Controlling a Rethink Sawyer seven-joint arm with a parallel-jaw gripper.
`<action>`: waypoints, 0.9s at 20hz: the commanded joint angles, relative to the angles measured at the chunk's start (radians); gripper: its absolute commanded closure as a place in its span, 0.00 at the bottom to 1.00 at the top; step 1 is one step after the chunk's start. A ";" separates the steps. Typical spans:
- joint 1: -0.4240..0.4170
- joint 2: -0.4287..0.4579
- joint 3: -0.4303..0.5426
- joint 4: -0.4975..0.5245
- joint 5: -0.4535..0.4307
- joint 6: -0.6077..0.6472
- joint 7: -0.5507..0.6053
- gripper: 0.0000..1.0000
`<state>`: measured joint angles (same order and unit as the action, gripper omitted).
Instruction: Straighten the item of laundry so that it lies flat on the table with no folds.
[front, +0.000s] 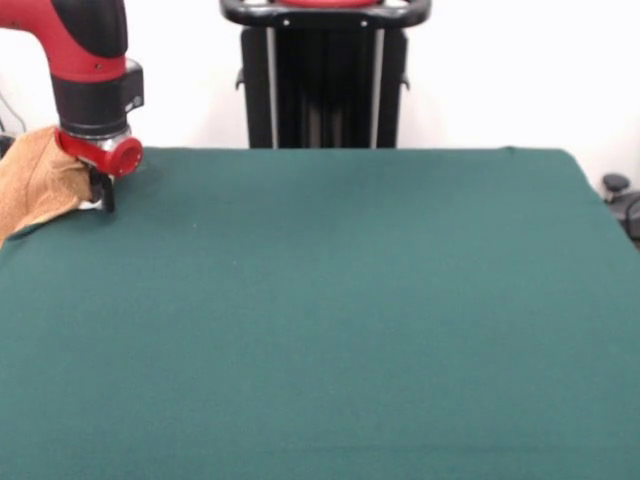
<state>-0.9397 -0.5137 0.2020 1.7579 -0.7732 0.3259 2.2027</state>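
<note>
Front view: the towel is seen at the picture's left edge, at the far left corner of the table, bunched and partly cut off by the frame. The gripper is lowered beside it, at the towel's right edge, touching the cloth. A corner of the towel appears to be pinched by the gripper, though the fingertips are small and dark, so this cannot be told for certain.
</note>
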 joint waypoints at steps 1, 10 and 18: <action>0.087 0.122 0.162 0.000 0.089 -0.087 0.063 1.00; 0.127 0.063 0.167 0.034 0.141 -0.101 0.108 1.00; 0.156 0.005 0.180 0.057 0.234 -0.048 0.106 1.00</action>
<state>-0.8830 -0.5241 0.1965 1.7582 -0.6671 0.3249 2.2027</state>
